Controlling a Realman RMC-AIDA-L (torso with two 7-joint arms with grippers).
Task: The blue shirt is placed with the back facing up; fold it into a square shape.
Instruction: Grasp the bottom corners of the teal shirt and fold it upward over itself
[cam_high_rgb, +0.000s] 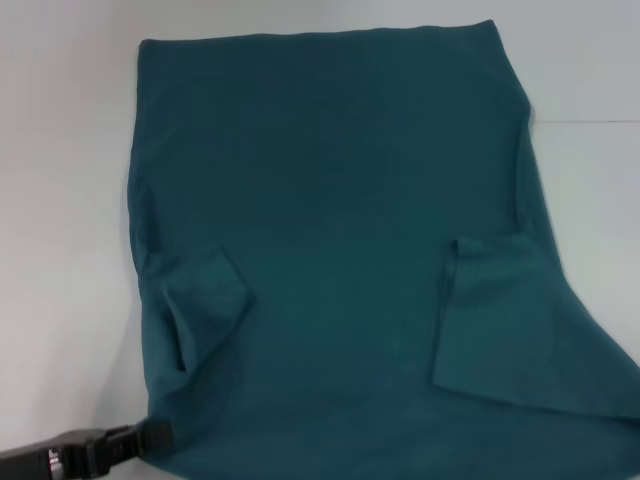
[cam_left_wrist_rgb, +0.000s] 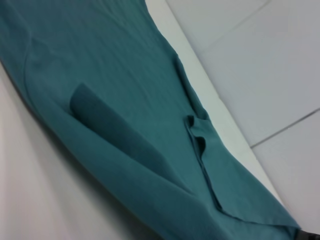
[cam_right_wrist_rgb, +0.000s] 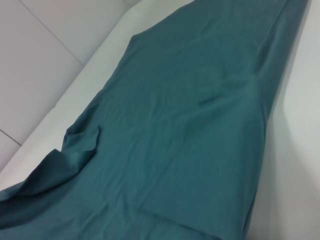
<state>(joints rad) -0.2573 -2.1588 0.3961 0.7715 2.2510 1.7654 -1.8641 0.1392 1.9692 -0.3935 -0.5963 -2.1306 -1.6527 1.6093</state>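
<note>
The blue shirt (cam_high_rgb: 340, 230) lies spread flat on the white table (cam_high_rgb: 60, 250), plain side up, and fills most of the head view. Both sleeves are folded inward onto the body, the left sleeve (cam_high_rgb: 205, 300) and the right sleeve (cam_high_rgb: 490, 310). The shirt also shows in the left wrist view (cam_left_wrist_rgb: 115, 100) and the right wrist view (cam_right_wrist_rgb: 190, 125). My left gripper (cam_high_rgb: 150, 437) is low at the near left, its black tip touching the shirt's near left corner. My right gripper just shows at the lower right of the left wrist view.
The table's far edge (cam_high_rgb: 590, 122) runs behind the shirt at the right. Pale tiled floor (cam_left_wrist_rgb: 260, 60) lies beyond the table's edge. A small dark part (cam_left_wrist_rgb: 306, 235) shows at the shirt's far corner in the left wrist view; it is the tip of my right gripper.
</note>
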